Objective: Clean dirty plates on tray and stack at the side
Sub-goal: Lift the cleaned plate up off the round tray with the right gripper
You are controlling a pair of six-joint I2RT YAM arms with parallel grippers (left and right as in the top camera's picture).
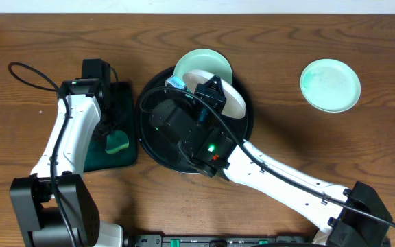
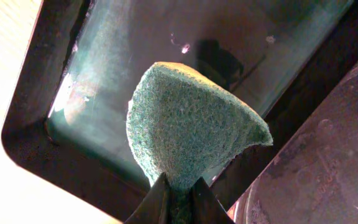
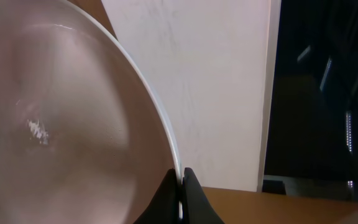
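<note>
**A:** Overhead first, counting: three plates, one round black tray point(image 1: 146, 140), one small rectangular tray point(image 1: 123, 103), one green sponge point(image 1: 118, 143), two arms.

**B:** And placing those three?

**A:** Tipped up on edge over the round tray, the white plate point(image 1: 233, 96), gripped at its rim by the right jaws. Just behind it, at the tray's far rim, the second plate point(image 1: 204, 60), pale teal and partly covered. Well apart to the right, flat on the wooden surface point(image 1: 286, 34), the third plate point(image 1: 330, 84), pale teal too.

**B:** Over to the left wrist?

**A:** One sponge point(image 2: 188, 134) filling the middle, pinched hard at its lower corner by the left jaws, fanning upward over the rectangular tray's wet floor. Cannot tell whether touching that floor.

**B:** Right wrist now?

**A:** One plate only, the white plate point(image 3: 61, 124), across the left half. Thin rim running down into the right jaws at bottom centre, clamped between them, one on each face.
</note>
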